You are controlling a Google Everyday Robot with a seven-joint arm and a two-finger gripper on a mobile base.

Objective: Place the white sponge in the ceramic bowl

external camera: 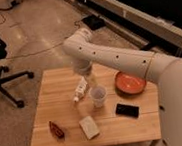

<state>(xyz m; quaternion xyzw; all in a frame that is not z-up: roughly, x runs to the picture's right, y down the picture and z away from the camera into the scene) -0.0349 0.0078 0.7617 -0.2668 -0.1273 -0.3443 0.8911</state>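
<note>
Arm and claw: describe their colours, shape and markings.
The arm is white, built of thick rounded tubes, with a row of small dark dots along one segment and a thin pale gold ring at the big joint on the right. The claw, pale too, sits over the table, beside the bottle.

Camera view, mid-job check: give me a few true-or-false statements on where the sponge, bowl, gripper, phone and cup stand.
1. The white sponge lies in the ceramic bowl. False: it lies on the table near the front edge, apart from the bowl.
2. The gripper hangs by the white bottle, away from the sponge. True.
3. The black phone lies in front of the bowl. True.
4. The translucent cup lies on its side. False: it stands upright.
</note>
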